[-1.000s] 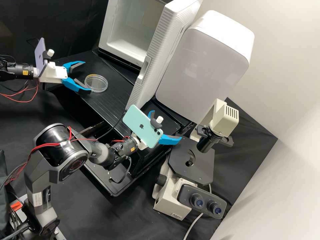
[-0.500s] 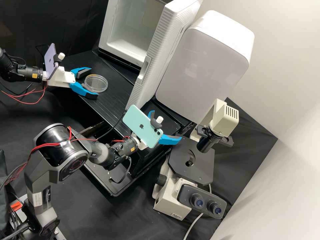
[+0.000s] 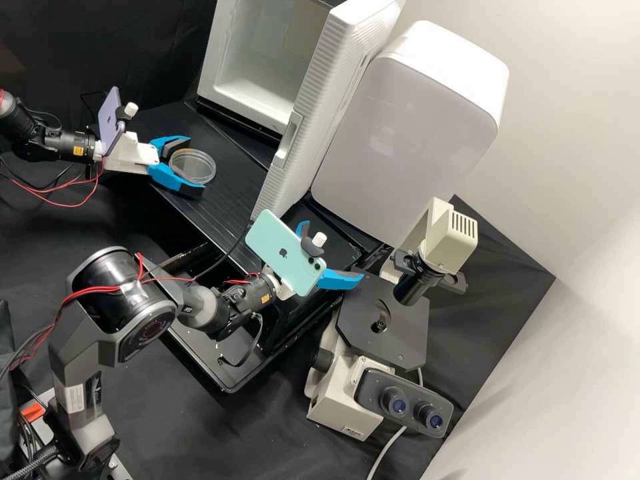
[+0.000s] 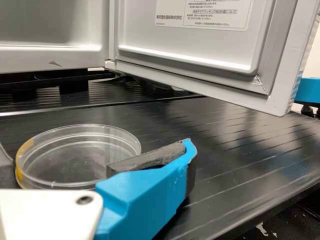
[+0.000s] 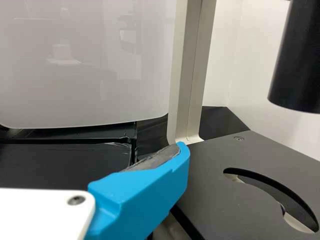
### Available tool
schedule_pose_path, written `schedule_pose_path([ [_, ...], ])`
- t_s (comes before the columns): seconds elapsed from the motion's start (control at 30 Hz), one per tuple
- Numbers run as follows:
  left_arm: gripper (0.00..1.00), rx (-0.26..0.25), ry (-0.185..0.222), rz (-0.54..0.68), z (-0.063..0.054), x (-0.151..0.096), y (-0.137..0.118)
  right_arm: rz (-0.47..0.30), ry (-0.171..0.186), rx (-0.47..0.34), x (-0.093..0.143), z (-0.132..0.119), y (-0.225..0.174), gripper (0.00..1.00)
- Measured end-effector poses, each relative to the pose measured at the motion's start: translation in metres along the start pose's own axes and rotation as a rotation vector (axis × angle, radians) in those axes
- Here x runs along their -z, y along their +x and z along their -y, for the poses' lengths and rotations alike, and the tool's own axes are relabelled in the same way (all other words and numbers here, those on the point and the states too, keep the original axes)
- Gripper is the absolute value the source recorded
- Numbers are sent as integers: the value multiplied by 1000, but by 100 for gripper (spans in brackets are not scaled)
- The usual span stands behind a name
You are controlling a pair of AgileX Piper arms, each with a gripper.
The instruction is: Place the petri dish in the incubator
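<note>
**left gripper (image 3: pixel 193 167) astride dish (image 4: pixel 75 155); dish on tray (image 3: pixel 227 203), outside incubator (image 3: pixel 263 87)**

Position of dish: clear, round and shallow, lying flat on the black ribbed tray. It sits in front of the incubator and to the side of the foot of the door (image 3: pixel 320 100). The door stands swung open, with the white chamber showing behind it. The dish is not in the chamber.

The left gripper is low over the tray, released, with its 2 fingers spread and the dish between them. In the high view 1 finger runs along the far side of the dish and the other along the near side, both reaching past the rim toward the dish's middle. In the left wrist view 1 finger (image 4: pixel 150 175), dark pad inward, lies right against the rim. Whether it touches or leaves a slight gap, I cannot tell. The dish rests on the tray.

The right gripper (image 3: pixel 333 260) is also released, with nothing between its fingers. It is well apart from the dish, past the door's free edge, and hangs over the black stage (image 5: pixel 250 170) of the microscope (image 3: pixel 373 393). In the right wrist view 1 finger (image 5: pixel 145 185) sits above the stage's near edge. The microscope stands at the tray's end, next to a large white housing (image 3: pixel 413 120) beside the incubator.
</note>
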Motion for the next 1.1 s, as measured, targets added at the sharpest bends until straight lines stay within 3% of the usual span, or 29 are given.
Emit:
schedule_pose_path([
  [0.03,100,1,0,0,0,0,0,0,0,0,0,0,0,100],
  [0.07,0,0,0,0,0,0,1,0,0,0,0,0,0,100],
  [0.23,0,-2,-2,-10,1,2,1,0,0,0,0,0,0,100],
  [0.47,0,-15,62,-44,2,2,3,0,0,0,0,0,0,100],
  [1.1,0,-15,27,-50,2,3,3,0,0,0,0,0,0,100],
])
